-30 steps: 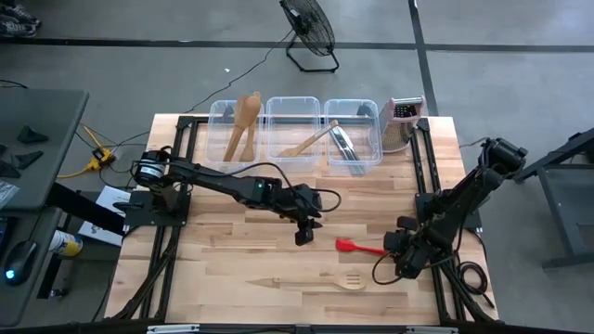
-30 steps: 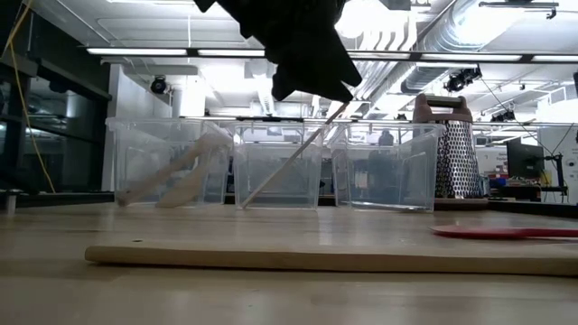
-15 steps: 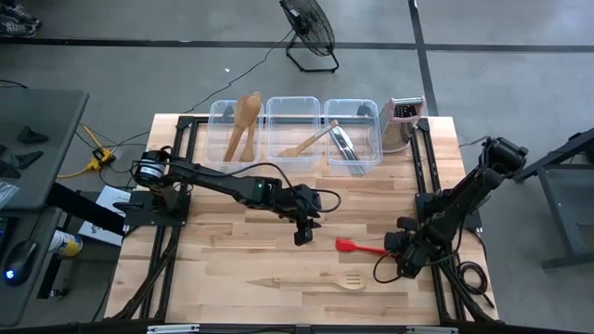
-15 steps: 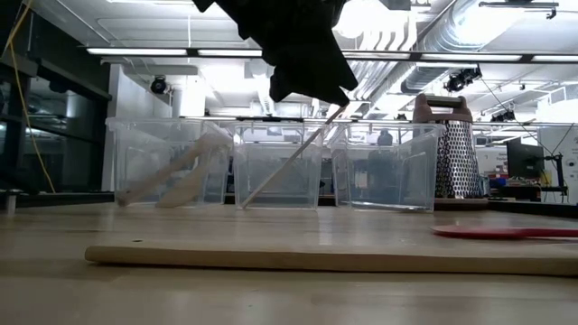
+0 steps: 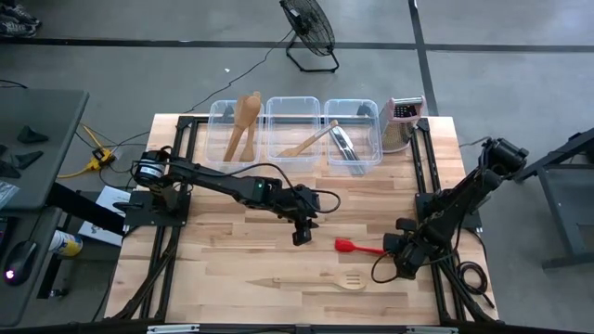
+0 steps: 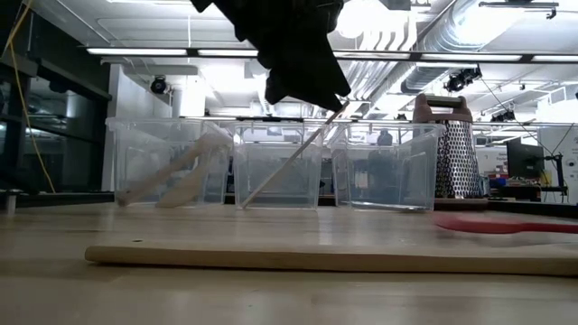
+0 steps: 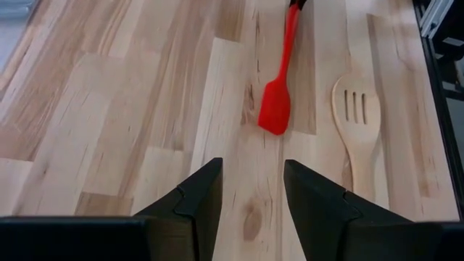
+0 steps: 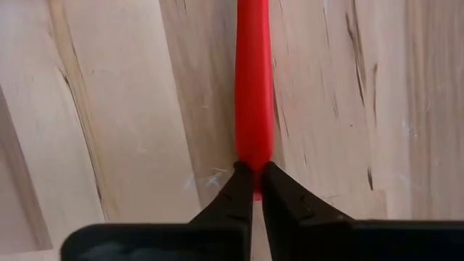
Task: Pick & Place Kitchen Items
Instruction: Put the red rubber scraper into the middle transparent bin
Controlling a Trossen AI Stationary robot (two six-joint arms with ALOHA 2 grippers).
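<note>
1. Right wrist view shows my right tool [image 8: 254, 190] pinched narrow on the handle tip of the slim red spatula [image 8: 254, 94], whose long axis runs straight ahead of it across the wooden counter [image 5: 213, 260].
2. My left tool [image 7: 250, 190] hovers partly open near the blade.
3. I count one red spatula, one pale slotted wooden spoon [image 5: 316, 281], three clear plastic tubs [image 5: 294, 130].

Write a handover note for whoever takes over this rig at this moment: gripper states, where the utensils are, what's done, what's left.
Right gripper: jaws shut on the red spatula by its handle end, low at the table.
Left gripper: jaws open, empty, hovering mid-table, short of the spatula's blade.
Done: wooden spoons in the left tub; a wooden utensil in the middle tub; metal pieces in the right tub.
Left: red spatula, slotted wooden spatula near the table's front edge.
</note>
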